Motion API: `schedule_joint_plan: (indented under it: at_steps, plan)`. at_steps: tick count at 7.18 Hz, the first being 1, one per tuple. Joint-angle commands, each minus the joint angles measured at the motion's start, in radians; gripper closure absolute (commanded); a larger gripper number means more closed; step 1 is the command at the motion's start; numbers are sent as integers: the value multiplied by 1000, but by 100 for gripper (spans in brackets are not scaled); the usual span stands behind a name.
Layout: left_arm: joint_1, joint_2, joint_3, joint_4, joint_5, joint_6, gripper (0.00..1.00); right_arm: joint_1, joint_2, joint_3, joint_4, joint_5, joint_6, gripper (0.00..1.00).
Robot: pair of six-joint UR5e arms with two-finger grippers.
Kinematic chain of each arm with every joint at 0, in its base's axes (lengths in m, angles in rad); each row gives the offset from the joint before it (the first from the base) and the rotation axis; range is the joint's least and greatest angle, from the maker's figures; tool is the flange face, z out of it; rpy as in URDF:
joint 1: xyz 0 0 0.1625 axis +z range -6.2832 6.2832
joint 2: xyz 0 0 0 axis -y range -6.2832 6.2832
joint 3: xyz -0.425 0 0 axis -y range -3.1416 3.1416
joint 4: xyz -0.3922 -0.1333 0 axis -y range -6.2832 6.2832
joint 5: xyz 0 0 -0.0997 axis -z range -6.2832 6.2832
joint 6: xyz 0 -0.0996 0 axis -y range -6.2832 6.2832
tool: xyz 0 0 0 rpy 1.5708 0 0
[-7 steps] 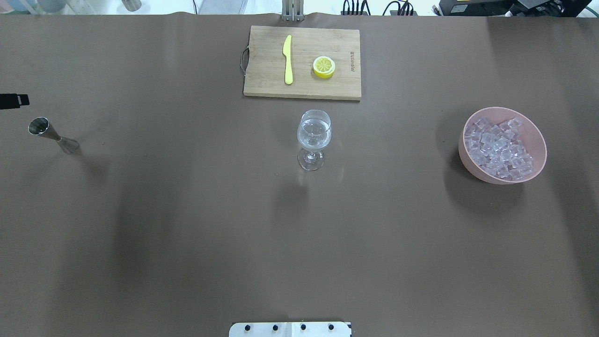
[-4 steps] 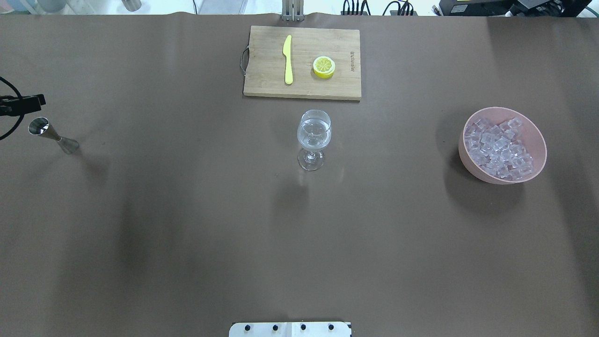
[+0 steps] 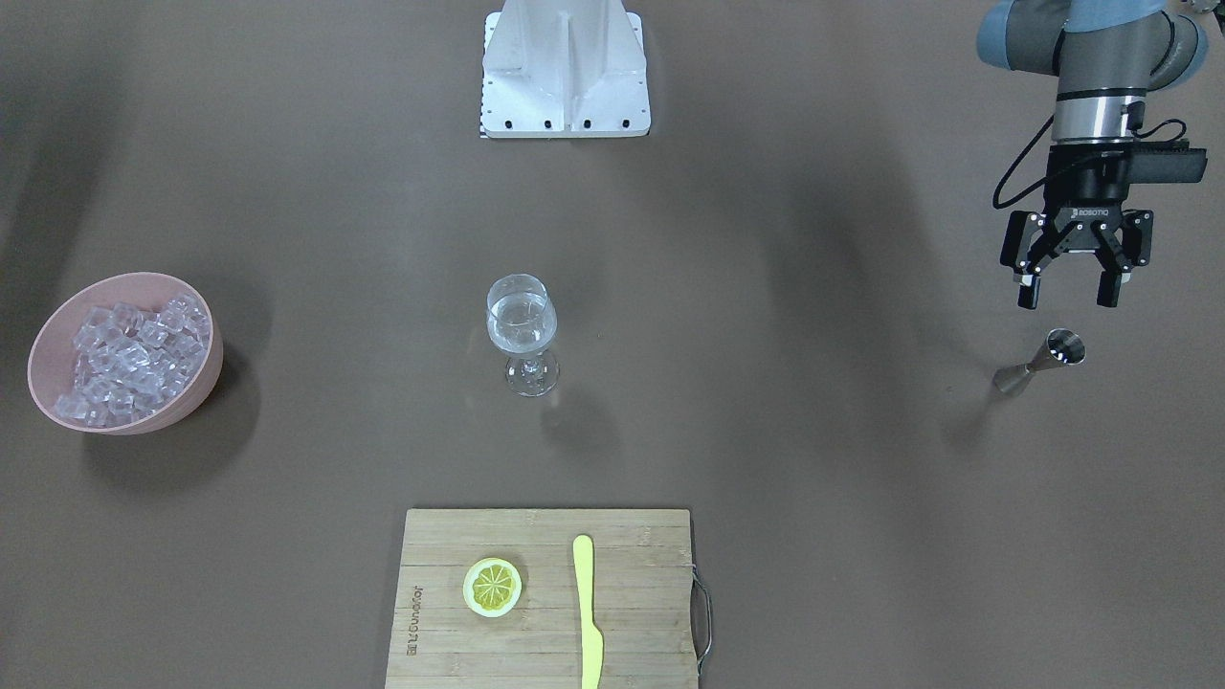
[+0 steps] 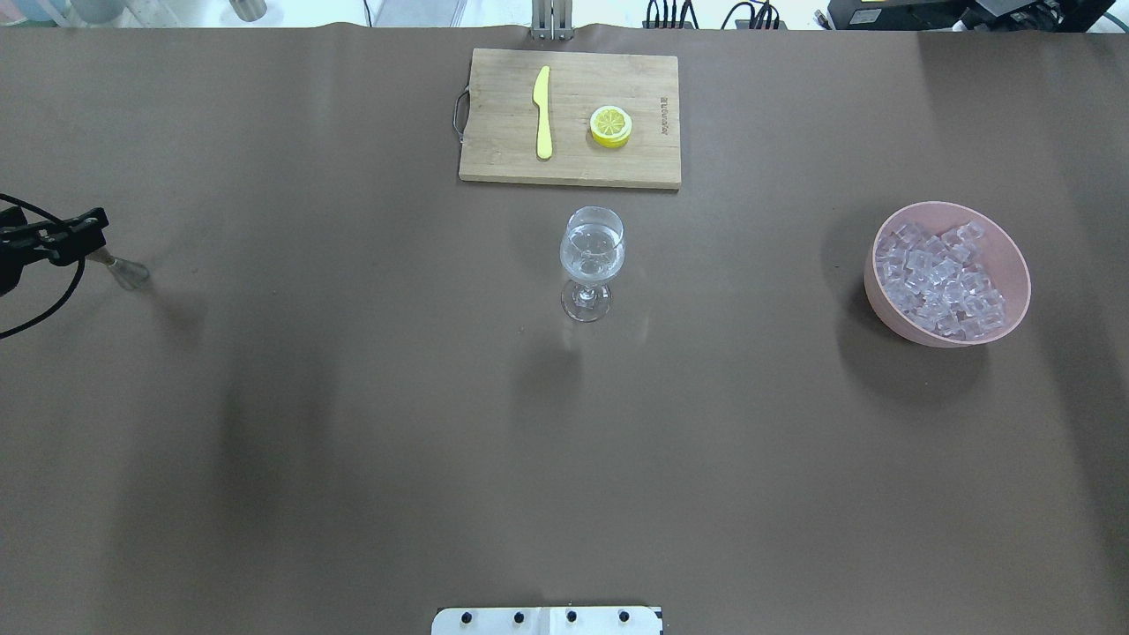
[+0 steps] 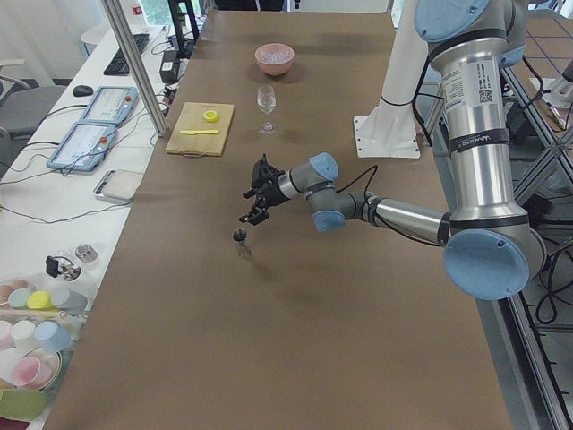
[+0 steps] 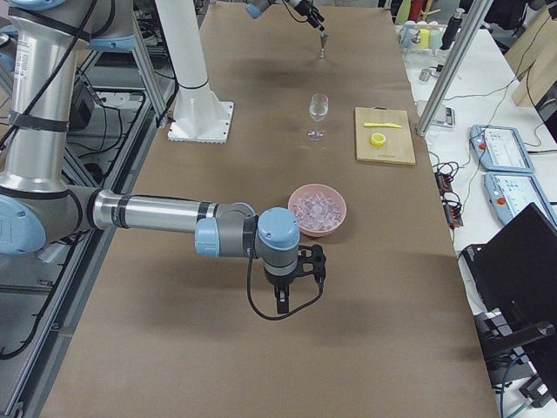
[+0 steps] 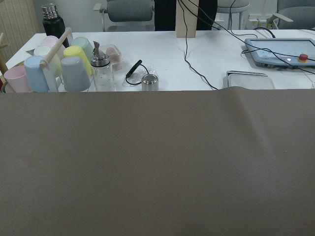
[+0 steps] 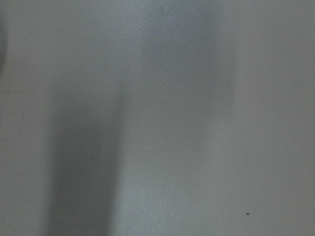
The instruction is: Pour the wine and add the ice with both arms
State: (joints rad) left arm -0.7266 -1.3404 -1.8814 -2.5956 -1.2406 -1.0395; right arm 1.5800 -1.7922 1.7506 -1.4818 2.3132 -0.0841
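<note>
In a smooth pink bowl (image 4: 891, 319), heaped glassy ice cubes (image 4: 942, 284)

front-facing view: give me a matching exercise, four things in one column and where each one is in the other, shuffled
Things:
1. ice
2. lemon slice
3. jigger
4. glass

Places:
A. mid-table, between the base and the board
B. nearest the open left gripper
C. in the pink bowl
D. on the board

Pairs: 1-C, 2-D, 3-B, 4-A
</note>
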Motion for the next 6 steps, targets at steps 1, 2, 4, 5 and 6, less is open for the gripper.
schedule_joint_plan:
  at_steps: [1, 2, 4, 5, 6]
  plan:
    - [74, 87, 16, -123, 128, -10, 1, 0, 1, 0, 0, 0, 1, 0]
    - [82, 98, 34, -150, 166, -10, 1, 0, 1, -2, -2, 0, 1, 0]
    - [146, 86, 117, -210, 280, -10, 1, 0, 1, -3, -2, 2, 1, 0]
    - [176, 52, 160, -234, 321, -11, 1, 0, 1, -3, -2, 0, 3, 0]
    - [190, 8, 242, -286, 360, -11, 1, 0, 1, -3, -2, 0, 3, 0]
